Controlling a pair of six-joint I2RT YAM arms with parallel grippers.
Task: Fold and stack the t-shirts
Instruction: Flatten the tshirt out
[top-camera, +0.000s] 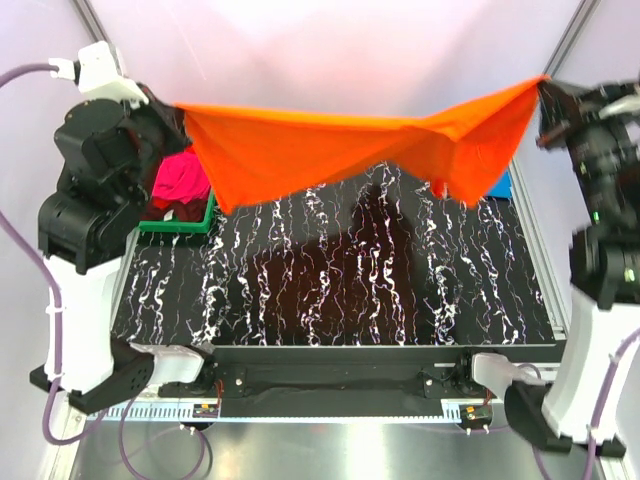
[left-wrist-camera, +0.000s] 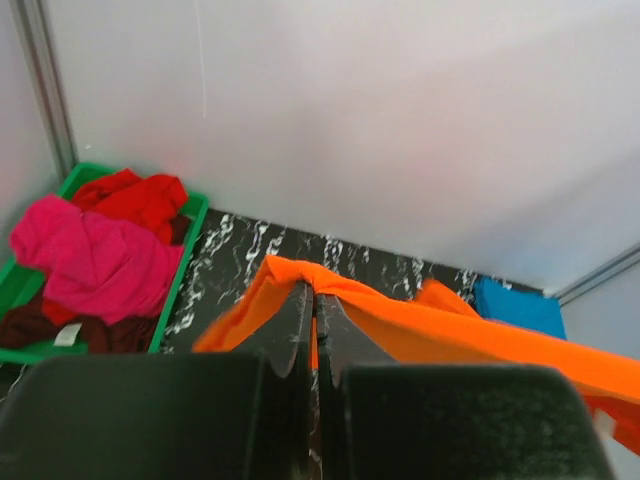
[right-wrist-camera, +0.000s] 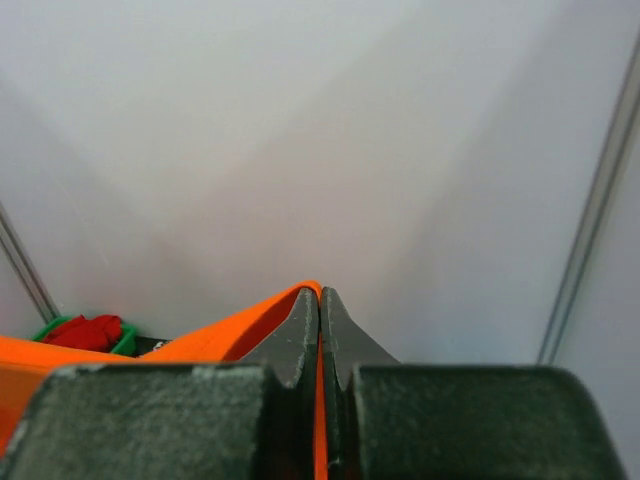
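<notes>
Aloft, left gripper (left-wrist-camera: 313, 296) and right gripper (right-wrist-camera: 320, 297) pinch one orange t-shirt (top-camera: 330, 150); one pink t-shirt (left-wrist-camera: 95, 260) in tray (top-camera: 178, 227).

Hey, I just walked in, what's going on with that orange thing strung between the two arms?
Both arms hold the orange t-shirt in the air, stretched above the table. The left gripper has its jaws shut on one end, the right gripper on the other. It is not folded yet. A pink t-shirt and a red t-shirt lie crumpled in the green tray; a blue t-shirt lies at the table's far right.
</notes>
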